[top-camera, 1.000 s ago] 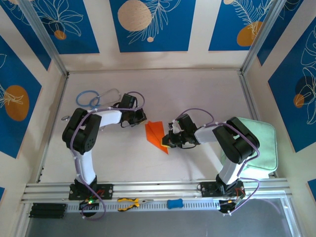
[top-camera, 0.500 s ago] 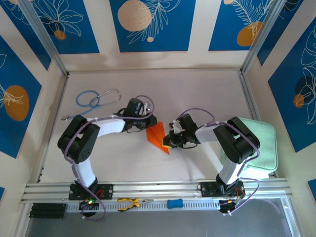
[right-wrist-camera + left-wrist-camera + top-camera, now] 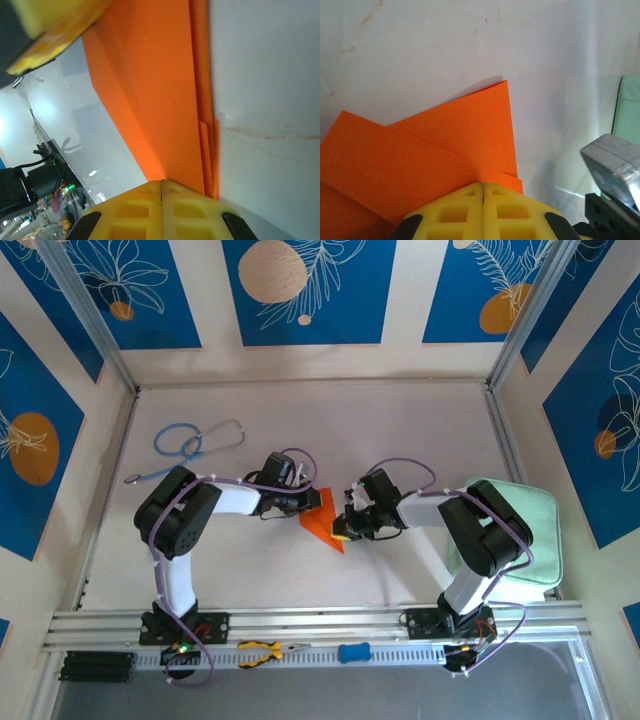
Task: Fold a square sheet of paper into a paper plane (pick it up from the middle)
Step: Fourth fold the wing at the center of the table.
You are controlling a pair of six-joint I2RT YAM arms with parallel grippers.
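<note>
Two pincers meet at the orange paper plane (image 3: pixel 322 525), which lies flat near the middle of the white counter (image 3: pixel 400 430) with its pointed end toward the arms' bases. Note that the left pincer (image 3: pixel 310 502) reaches in from the left onto the plane's far edge, while the right pincer (image 3: pixel 347 527) reaches in from the right against its right edge. Both are closed: their yellow fingers are pressed flat together, and the tips sit at the paper rather than clamped around it. From the left wrist you see the closed fingertips (image 3: pixel 455 215) over layered orange flaps, one straight-edged flap lying across another. From the right wrist you see the closed tips at the plane's long edge, where several layers stack. Off to the sides lie a blue stethoscope (image 3: pixel 190 440) at far left, a pale green pad (image 3: pixel 520 530) under the right arm, and yellow-handled pliers (image 3: pixel 262 649) on the near rail.
</note>
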